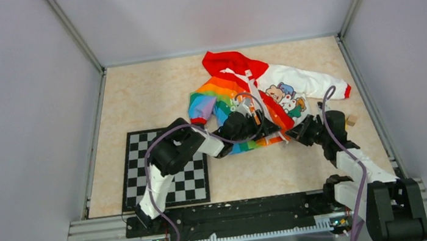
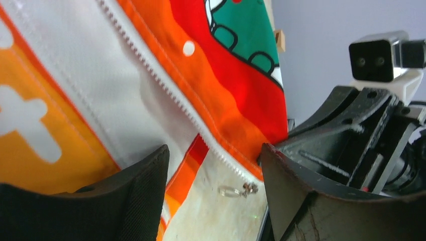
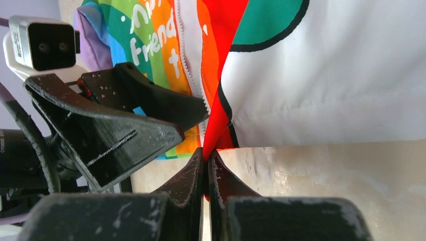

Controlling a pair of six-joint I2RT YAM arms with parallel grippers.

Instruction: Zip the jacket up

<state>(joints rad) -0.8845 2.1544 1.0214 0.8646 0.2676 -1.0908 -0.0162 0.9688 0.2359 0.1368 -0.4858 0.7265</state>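
On the table (image 1: 153, 97) the jacket (image 1: 283, 81) lies unzipped, near the middle. My right fingers (image 3: 188, 181) pinch its red bottom hem tight. My left fingers (image 2: 145, 196) stand wide at the hem, with what looks like the zipper pull (image 2: 236, 190) lying between them.

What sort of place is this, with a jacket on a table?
Probably a robotics lab test cell: plain grey walls box in the table, a checkerboard mat lies on it, and a left arm and a right arm bolted at its near edge work on the jacket.
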